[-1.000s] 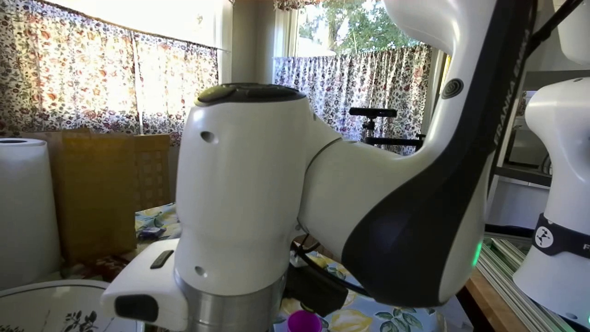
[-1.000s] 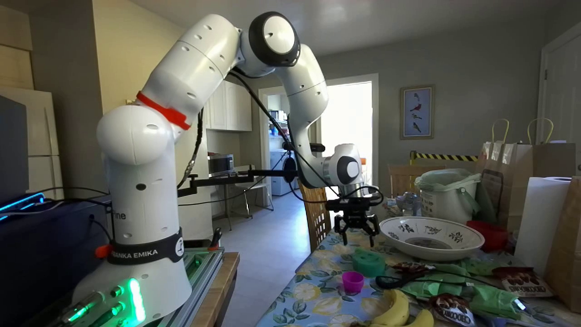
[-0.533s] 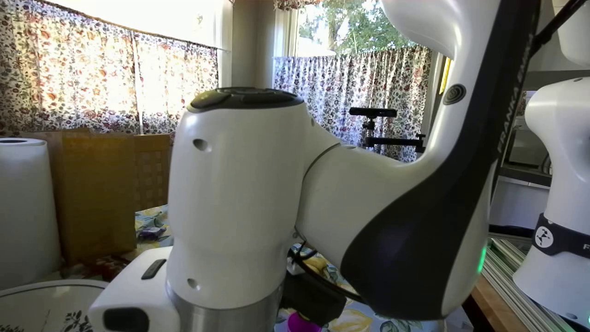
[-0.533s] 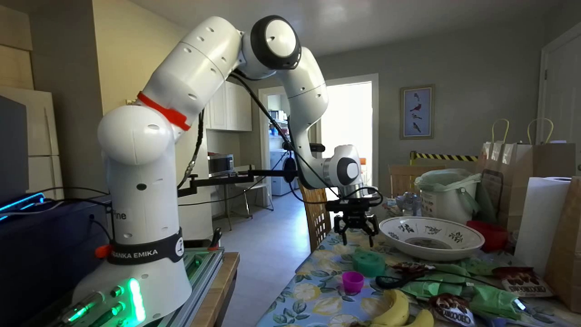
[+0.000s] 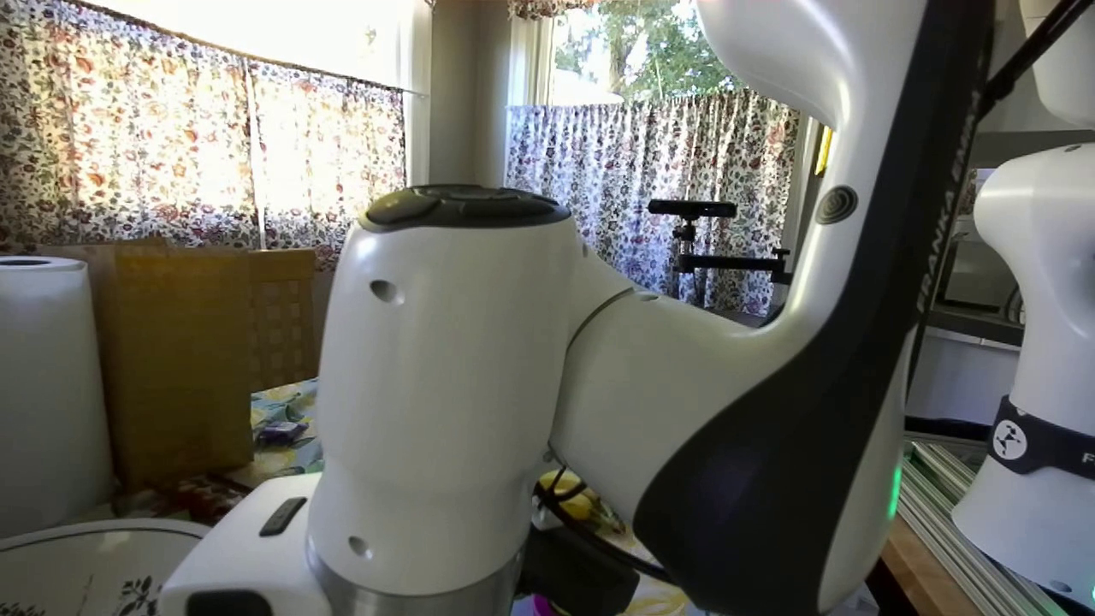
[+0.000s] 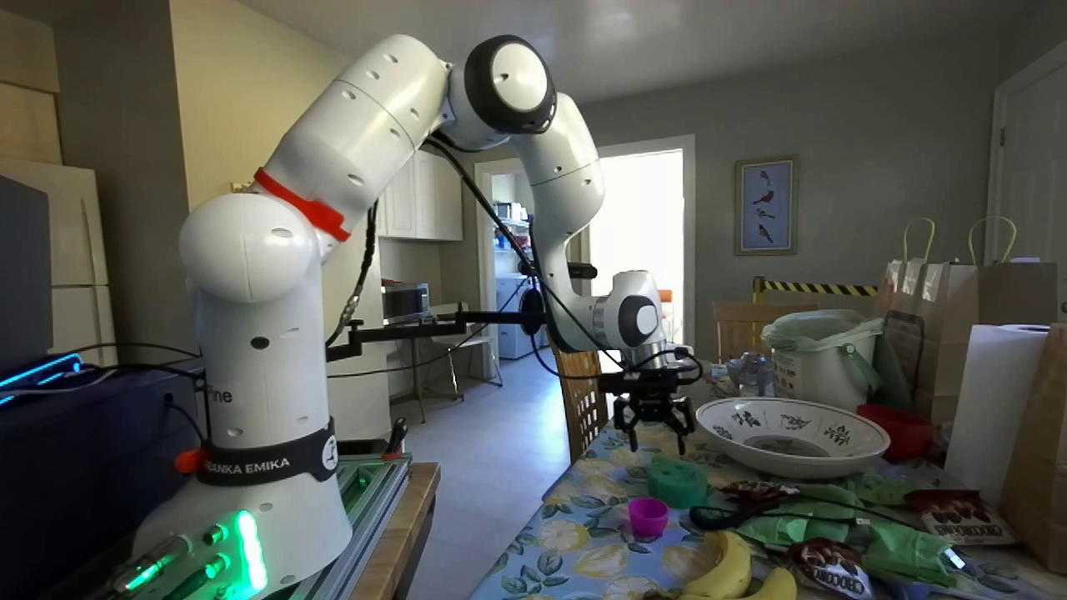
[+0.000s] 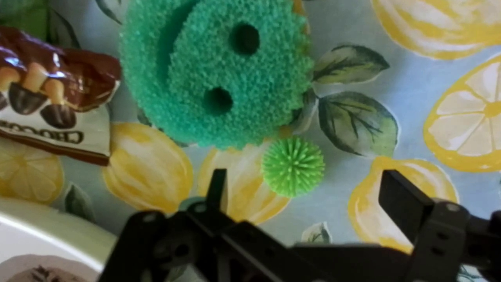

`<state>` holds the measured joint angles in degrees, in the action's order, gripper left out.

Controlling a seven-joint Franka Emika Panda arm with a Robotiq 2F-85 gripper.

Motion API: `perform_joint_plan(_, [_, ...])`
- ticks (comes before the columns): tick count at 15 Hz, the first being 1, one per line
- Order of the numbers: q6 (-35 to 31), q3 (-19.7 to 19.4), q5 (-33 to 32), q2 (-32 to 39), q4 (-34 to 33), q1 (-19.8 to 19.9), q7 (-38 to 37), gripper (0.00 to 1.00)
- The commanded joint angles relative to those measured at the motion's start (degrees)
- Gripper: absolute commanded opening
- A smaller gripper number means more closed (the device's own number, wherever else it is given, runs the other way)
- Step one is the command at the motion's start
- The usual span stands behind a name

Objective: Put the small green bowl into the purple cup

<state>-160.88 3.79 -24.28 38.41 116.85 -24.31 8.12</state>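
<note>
No green bowl shows; a small bright green spiky ball (image 7: 293,167) lies on the tablecloth in the wrist view, touching or close to the green sponge (image 7: 235,70). I cannot make the ball out in the exterior views. My gripper (image 7: 304,174) is open and empty; its fingers stand wide apart, and the ball appears between and a little beyond the fingertips. In an exterior view the gripper (image 6: 658,446) hangs above the table behind the sponge. The magenta-purple cup (image 6: 648,518) stands upright in front of the sponge; in an exterior view only a sliver of the cup (image 5: 542,606) shows beneath the arm.
A large white patterned bowl (image 6: 792,463) stands close beside the gripper; its rim (image 7: 58,223) shows in the wrist view. A chocolate snack bag (image 7: 54,98) lies by the sponge. Bananas (image 6: 725,567), a black cable and green wrappers (image 6: 909,550) lie on the table.
The arm has come down a little in both exterior views and covers more of the purple cup in an exterior view. The gripper stays open. The things on the table have not moved.
</note>
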Motion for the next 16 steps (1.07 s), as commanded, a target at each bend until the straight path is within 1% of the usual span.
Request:
perform_joint_plan(1, [-0.7, -0.5, -0.9, 2.4, -2.5, -0.5, -0.4, 1.00])
perform_joint_plan(3, [-0.7, -0.5, -0.9, 2.7, -2.6, -0.4, -0.3, 1.00])
perform_joint_plan(4, [-0.8, -0.9, -1.0, 2.9, -2.8, -0.6, -0.5, 0.75])
perform_joint_plan(5, [-0.6, -0.9, -1.0, 3.0, -2.9, -0.5, -0.4, 0.72])
perform_joint_plan(6, [-0.8, -1.0, -1.0, 3.1, -2.9, -0.5, -0.6, 0.65])
perform_joint_plan(7, [-0.8, -1.3, -1.1, 3.1, -2.8, -0.7, -0.7, 0.56])
perform_joint_plan(11, [-0.9, -1.6, -1.1, 3.1, -2.8, -0.6, -0.8, 0.25])
perform_joint_plan(13, [-1.0, -1.7, -1.0, 2.8, -2.6, -0.6, -0.9, 0.11])
perform_joint_plan(15, [-1.1, -1.8, -1.0, 2.6, -2.5, -0.6, -1.0, 0.07])
perform_joint_plan(16, [-1.2, -1.6, -0.9, 2.5, -2.4, -0.4, -0.9, 0.03])
